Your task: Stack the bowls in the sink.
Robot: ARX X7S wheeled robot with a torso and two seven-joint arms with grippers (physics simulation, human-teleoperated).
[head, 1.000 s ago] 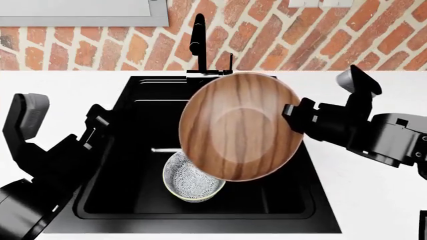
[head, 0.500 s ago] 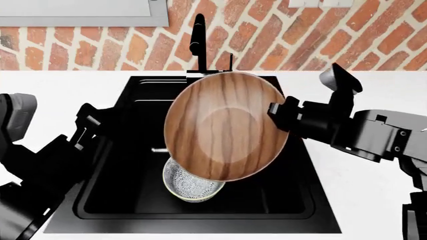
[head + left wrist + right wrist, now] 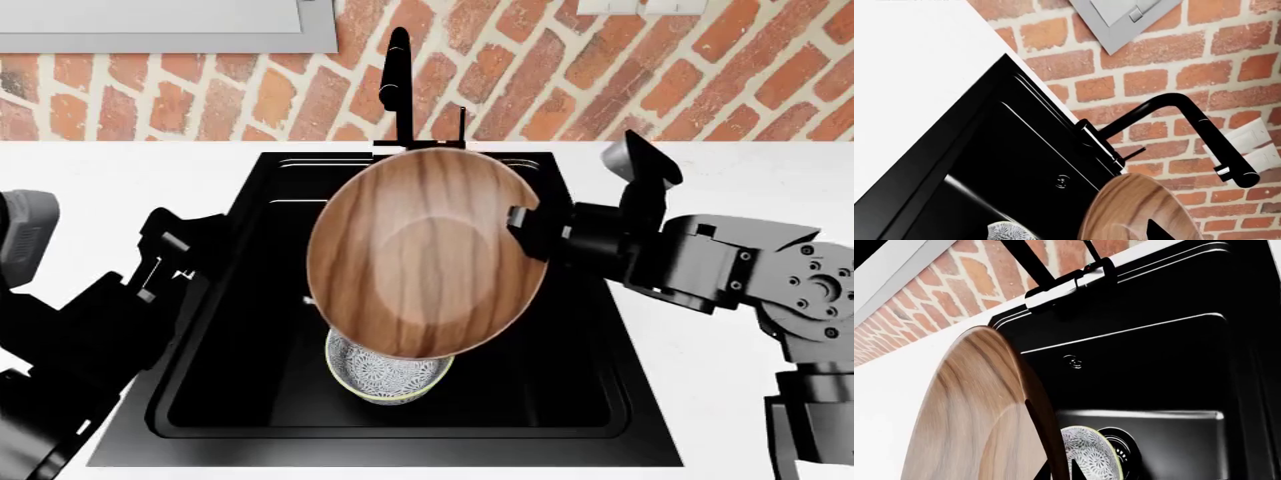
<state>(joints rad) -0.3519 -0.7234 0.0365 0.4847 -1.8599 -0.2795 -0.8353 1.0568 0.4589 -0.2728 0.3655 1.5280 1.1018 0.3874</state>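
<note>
The wide brown wood-grain bowl [image 3: 427, 255] hangs tilted above the black sink [image 3: 561, 390], its hollow facing up toward the head camera. My right gripper [image 3: 523, 232] is shut on its right rim; the fingertips [image 3: 1053, 471] pinch the rim at the edge of the right wrist view. The wooden bowl [image 3: 974, 415] covers much of the smaller white floral bowl [image 3: 384, 375], which sits upright on the sink floor beside the drain [image 3: 1121, 452]. My left gripper [image 3: 180, 250] hovers at the sink's left edge, holding nothing I can see. Its fingers do not show clearly.
The tall black faucet [image 3: 395, 80] stands behind the sink against the brick wall. White counter [image 3: 120, 180] lies on both sides. An overflow hole [image 3: 1071, 361] marks the sink's back wall. The left wrist view shows the wooden bowl [image 3: 1134, 210] and white bowl [image 3: 1006, 231].
My right gripper has carried the wooden bowl leftward, so it now covers more of the white bowl. The left arm has drifted slightly left.
</note>
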